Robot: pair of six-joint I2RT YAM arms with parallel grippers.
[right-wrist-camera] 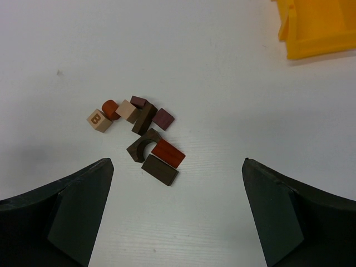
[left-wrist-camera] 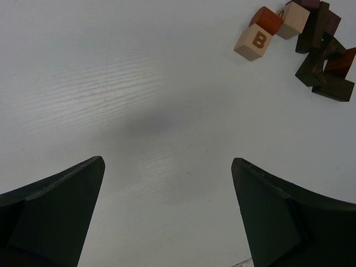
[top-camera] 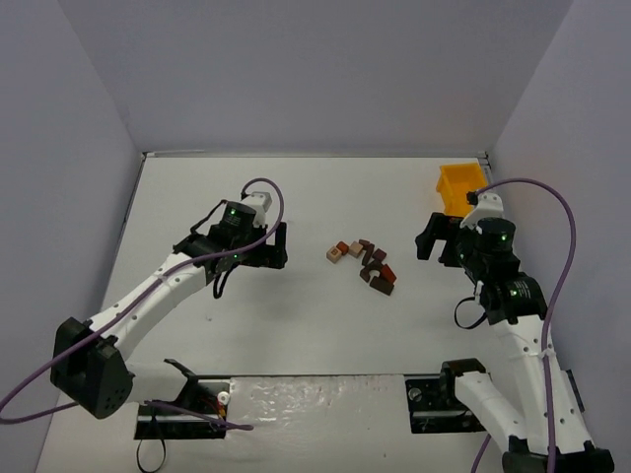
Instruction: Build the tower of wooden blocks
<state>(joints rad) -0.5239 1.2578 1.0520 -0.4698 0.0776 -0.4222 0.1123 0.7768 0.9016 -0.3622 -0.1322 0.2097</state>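
Both claws hang empty. The left claw (top-camera: 281,246) and the right claw (top-camera: 432,239) each stand spread to full width with nothing between the fingers, one on either side of the wood blocks (top-camera: 363,262). These lie in a loose, crowded heap on the table (top-camera: 296,315) about midway between the arms, with no stack begun. The chief danger is in that crowding: the pieces lie so close that a wide claw coming down over one is likely to catch its neighbours, shoving them aside or dragging two up together. The lettered tan cube (right-wrist-camera: 100,119) at the heap's edge looks the safest first pick, though the red cylinder (right-wrist-camera: 110,108) seems to touch it and may roll off if nudged. The dark arch (right-wrist-camera: 142,146), the red brick (right-wrist-camera: 168,153) and the dark bar (right-wrist-camera: 159,169) sit pressed together on the side nearer the right claw, and a finger set among them could wedge or tip one. As both arms face the same small heap, reaching in at once risks a collision. Small smooth wood may also twist or slip in an off-centre grip, and a narrow tower will topple if a piece is released skewed or an opening finger brushes it. The yellow bin (top-camera: 459,185) stands near the right claw at the table's far right corner, where a careless swing could strike it.
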